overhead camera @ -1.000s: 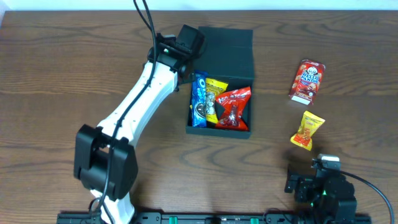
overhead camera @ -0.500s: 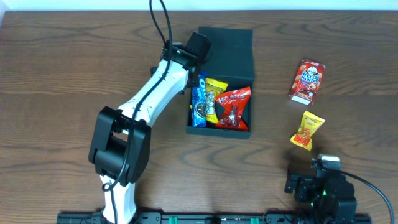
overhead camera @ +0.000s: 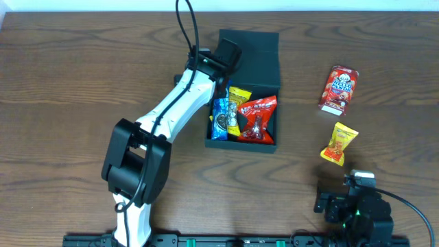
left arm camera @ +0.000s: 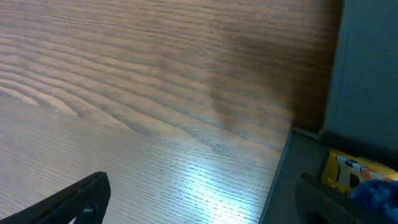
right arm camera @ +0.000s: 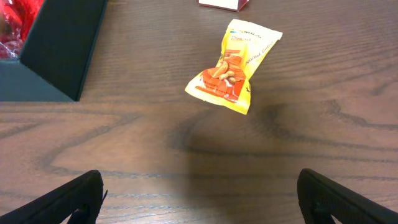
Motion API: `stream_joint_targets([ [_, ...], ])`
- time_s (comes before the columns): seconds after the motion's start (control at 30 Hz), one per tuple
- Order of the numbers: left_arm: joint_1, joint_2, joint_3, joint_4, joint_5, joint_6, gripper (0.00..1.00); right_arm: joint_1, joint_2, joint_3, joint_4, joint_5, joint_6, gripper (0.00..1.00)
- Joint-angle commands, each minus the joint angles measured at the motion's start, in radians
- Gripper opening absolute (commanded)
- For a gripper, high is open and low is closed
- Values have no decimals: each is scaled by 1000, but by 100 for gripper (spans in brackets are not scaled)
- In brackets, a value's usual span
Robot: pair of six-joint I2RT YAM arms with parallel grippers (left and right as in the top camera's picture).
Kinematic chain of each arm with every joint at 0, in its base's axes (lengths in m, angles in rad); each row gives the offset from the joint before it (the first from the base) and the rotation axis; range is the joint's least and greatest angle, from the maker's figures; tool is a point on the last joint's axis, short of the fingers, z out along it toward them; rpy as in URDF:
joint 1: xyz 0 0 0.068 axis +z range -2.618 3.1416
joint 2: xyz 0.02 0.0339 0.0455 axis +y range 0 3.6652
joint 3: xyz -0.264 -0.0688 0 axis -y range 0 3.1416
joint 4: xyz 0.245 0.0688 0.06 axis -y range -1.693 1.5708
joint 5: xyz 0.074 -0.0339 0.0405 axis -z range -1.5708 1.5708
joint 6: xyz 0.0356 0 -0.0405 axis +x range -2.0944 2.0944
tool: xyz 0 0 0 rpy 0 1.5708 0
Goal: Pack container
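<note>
The dark green container (overhead camera: 264, 72) stands open at the table's middle back, its flap lid (overhead camera: 250, 44) folded away. Inside lie a blue packet (overhead camera: 221, 118), a yellow packet (overhead camera: 238, 103) and a red packet (overhead camera: 258, 118). My left gripper (overhead camera: 226, 55) is open and empty, straddling the container's left wall near the lid; its wrist view shows that wall (left arm camera: 283, 168) and the yellow packet (left arm camera: 351, 174). My right gripper (overhead camera: 353, 199) is open and empty at the front right, above bare table, short of a yellow-orange nut packet (overhead camera: 340, 143) (right arm camera: 233, 65).
A red Hello Panda box (overhead camera: 339, 88) lies on the table at the right, behind the nut packet. The container's corner (right arm camera: 56, 50) shows at the top left of the right wrist view. The table's back edge runs along the top.
My left arm has swung right, carrying its gripper from beside the container's back left corner to over its left wall. The right arm and all packets have stayed put.
</note>
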Motion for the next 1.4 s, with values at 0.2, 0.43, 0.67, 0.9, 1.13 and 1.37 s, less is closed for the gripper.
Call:
stream_joint_targets([
  [0.2,-5,56,23,-16,-41,3,95,-10,-5,-3,-5,1,-8,99],
  [0.43,-19,12,121,-120,-82,3,95,-10,-5,-3,-5,1,-8,99],
  [0.67,-86,-91,122,-132,7,87,95,-10,-5,-3,-5,1,-8,99],
  [0.9,-124,-188,121,-125,606,313,96,-10,-5,-3,-5,1,-8,99],
  [1.13,-72,-262,7,-99,1011,537,95,-10,-5,-3,-5,1,-8,99],
  [1.37,107,-274,-206,75,1583,649,95,-10,-5,-3,-5,1,-8,99],
])
